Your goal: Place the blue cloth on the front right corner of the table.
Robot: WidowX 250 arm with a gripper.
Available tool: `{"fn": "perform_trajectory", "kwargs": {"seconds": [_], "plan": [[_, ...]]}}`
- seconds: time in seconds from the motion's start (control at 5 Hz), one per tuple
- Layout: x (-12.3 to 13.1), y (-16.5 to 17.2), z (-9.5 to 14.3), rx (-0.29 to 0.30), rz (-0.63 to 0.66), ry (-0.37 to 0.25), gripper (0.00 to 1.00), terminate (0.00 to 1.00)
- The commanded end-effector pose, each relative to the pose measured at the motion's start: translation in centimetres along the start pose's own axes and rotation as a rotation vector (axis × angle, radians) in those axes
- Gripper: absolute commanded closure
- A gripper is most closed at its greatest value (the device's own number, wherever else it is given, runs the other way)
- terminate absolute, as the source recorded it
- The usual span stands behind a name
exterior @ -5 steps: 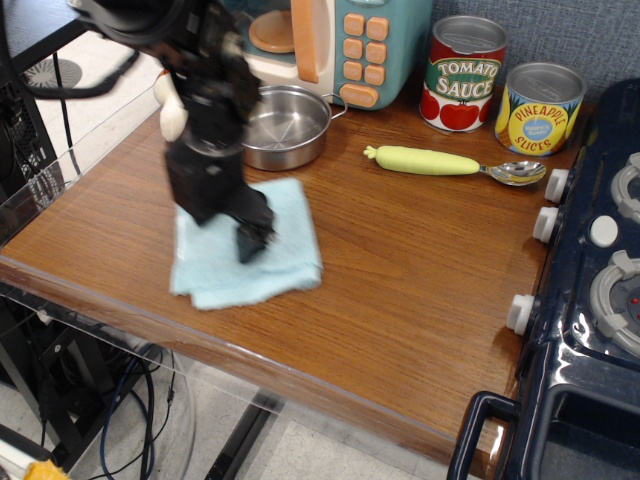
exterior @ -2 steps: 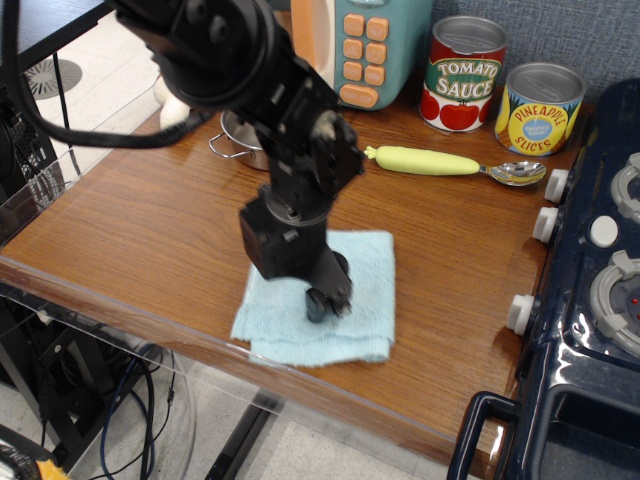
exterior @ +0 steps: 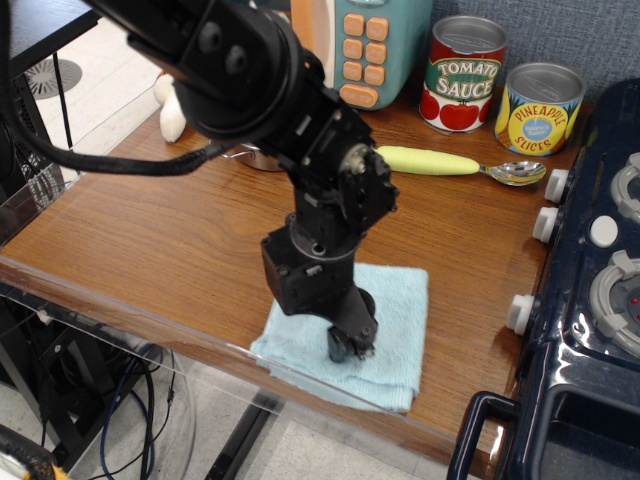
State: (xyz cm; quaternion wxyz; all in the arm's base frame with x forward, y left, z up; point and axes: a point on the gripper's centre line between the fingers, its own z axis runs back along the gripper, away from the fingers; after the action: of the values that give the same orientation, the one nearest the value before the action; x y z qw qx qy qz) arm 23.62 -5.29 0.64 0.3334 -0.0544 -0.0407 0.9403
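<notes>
The blue cloth [exterior: 395,330] lies flat on the wood table [exterior: 150,240], close to its front edge and right of the middle. My gripper [exterior: 350,345] points straight down onto the cloth's middle, its black fingers close together and pressed into the fabric. The arm hides the cloth's left part. The cloth's front right corner [exterior: 400,400] reaches the table's front rim.
A dark blue toy stove [exterior: 590,300] stands along the right side. At the back stand a tomato sauce can [exterior: 465,75], a pineapple can [exterior: 540,105], a yellow-handled spoon [exterior: 450,163] and a toy microwave [exterior: 370,45]. A steel pot is mostly hidden behind the arm.
The gripper has dragged the cloth from the left middle of the table, near the pot, to the right and toward the front edge.
</notes>
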Motion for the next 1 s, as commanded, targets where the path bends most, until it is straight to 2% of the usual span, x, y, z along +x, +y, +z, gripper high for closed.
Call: {"fn": "perform_trajectory", "kwargs": {"seconds": [0.0,0.6,0.8], "plan": [[1.1,1.3,0.7,0.035,-0.066,-0.025,0.0,0.0],[-0.8,-1.6,5.7,0.055,-0.008,0.076,0.0,0.0],[-0.4,-2.6,8.0,0.052,-0.005,0.096,0.0,0.0]]}}
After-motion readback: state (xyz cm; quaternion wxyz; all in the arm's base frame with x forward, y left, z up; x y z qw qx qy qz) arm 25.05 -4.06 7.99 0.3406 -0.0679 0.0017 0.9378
